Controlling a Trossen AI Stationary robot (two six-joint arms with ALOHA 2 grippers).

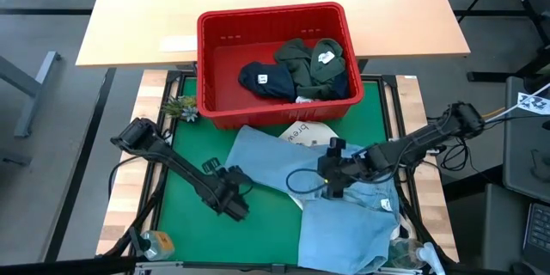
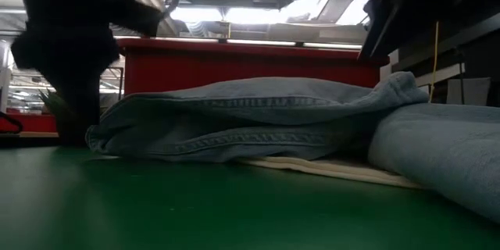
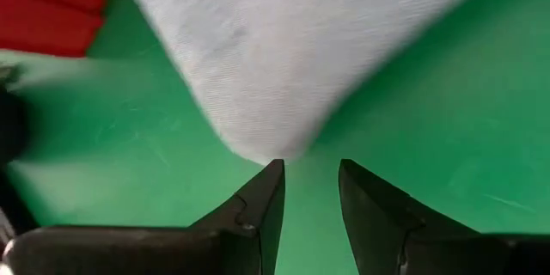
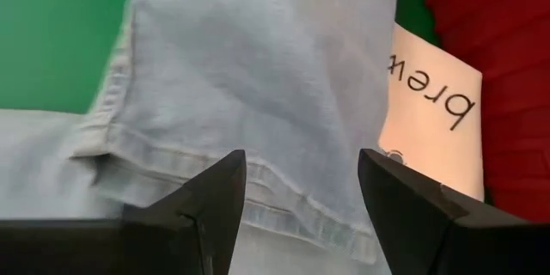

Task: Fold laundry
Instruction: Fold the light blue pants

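On the green mat (image 1: 185,159), light blue denim (image 1: 266,159), left tool (image 3: 309,191) spread at its corner, right tool (image 4: 301,185) spread above it.

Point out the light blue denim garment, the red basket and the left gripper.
light blue denim garment (image 1: 258,159): high view, on its flat left part over the green mat.
red basket (image 1: 225,56): high view, on its bare floor.
left gripper (image 3: 309,191): left wrist view, between the open fingertips.
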